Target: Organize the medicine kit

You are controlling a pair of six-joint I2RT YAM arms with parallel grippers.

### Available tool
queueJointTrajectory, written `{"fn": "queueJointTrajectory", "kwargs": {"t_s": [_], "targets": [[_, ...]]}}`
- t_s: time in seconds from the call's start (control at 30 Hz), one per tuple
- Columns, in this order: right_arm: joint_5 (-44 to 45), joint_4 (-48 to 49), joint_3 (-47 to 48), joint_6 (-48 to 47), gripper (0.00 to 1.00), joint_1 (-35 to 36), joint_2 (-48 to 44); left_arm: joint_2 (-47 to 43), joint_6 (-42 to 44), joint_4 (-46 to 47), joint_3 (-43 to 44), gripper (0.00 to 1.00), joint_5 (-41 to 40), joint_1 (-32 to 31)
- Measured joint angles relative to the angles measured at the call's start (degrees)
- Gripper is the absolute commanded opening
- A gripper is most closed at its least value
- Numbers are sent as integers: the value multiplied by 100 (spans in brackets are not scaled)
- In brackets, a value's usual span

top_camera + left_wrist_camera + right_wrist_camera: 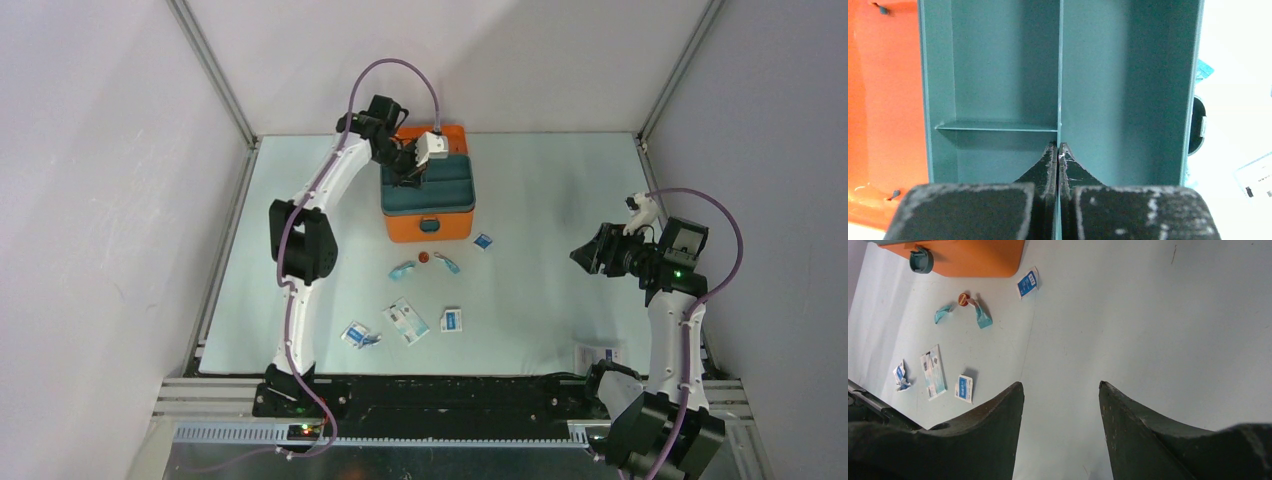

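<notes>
Pale table [560,290]: medicine kit [405,228], scattered packets [408,321]

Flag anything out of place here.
Sachets, two crumpled teal wrappers and a small red item lie scattered on the table in front of the medicine kit; its teal tray looks empty.

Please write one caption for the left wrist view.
Left gripper shut on the centre divider of the dark teal plastic compartment tray, bright orange medicine kit at left.
</notes>
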Motion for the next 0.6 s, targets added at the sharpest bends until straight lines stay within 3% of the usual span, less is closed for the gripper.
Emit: {"fn": "queueJointTrajectory", "kwargs": {"t_s": [0.6], "targets": [[0,-2,-33,-2,62,0,0,2,68,-70,-55,0,-103,0]]}}
